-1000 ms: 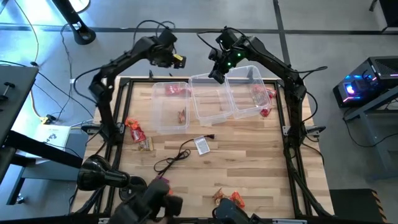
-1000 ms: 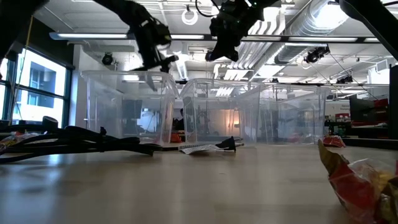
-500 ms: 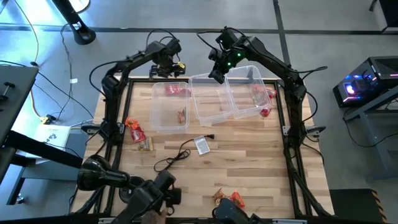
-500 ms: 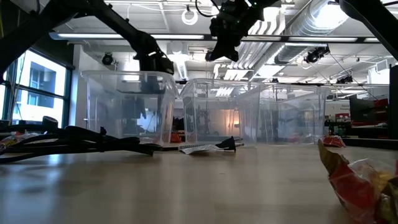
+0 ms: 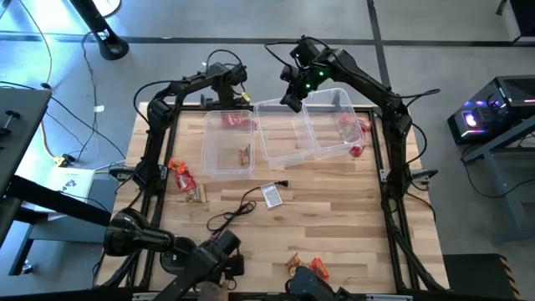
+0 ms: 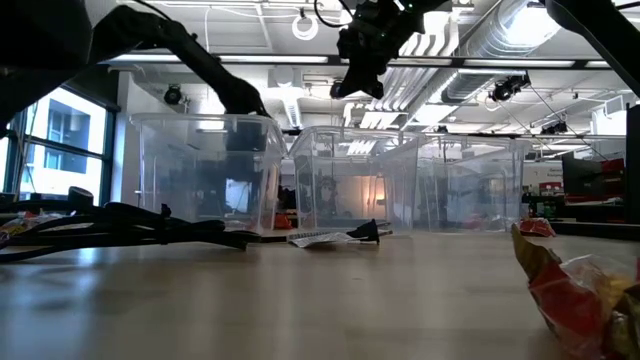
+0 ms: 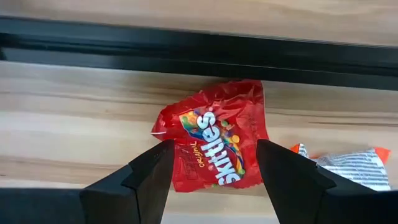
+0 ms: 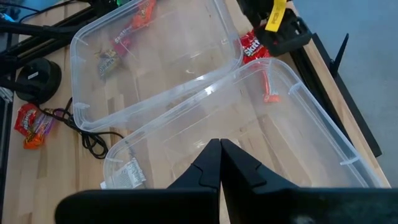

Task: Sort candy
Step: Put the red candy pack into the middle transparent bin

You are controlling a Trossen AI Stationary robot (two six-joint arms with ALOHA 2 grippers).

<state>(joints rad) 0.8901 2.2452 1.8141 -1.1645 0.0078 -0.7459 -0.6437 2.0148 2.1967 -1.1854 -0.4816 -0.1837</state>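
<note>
My left gripper (image 5: 226, 84) hangs open over the far end of the left clear bin (image 5: 213, 163). In the left wrist view its fingers (image 7: 149, 177) stand on either side of a red Skittles packet (image 7: 214, 134) without touching it. That packet (image 5: 236, 121) lies flat, with an orange-and-white wrapped piece (image 7: 348, 165) beside it. A brown candy (image 5: 244, 155) lies farther along the same bin. My right gripper (image 5: 292, 102) is shut and holds nothing, raised above the middle bin's far rim (image 8: 267, 68). More red candy (image 5: 351, 127) lies in the right bin.
Loose candy lies on the table at the left (image 5: 180, 174), near the near edge (image 5: 306, 266) and beside the right bin (image 5: 358, 151). A grey tag (image 5: 272, 195) with a black cable (image 5: 230, 216) sits mid-table. The three bins stand side by side along the far edge.
My left gripper has come down toward the far end of the left bin, and its arm has swung in and folded toward the table's far left corner. My right arm has kept still.
</note>
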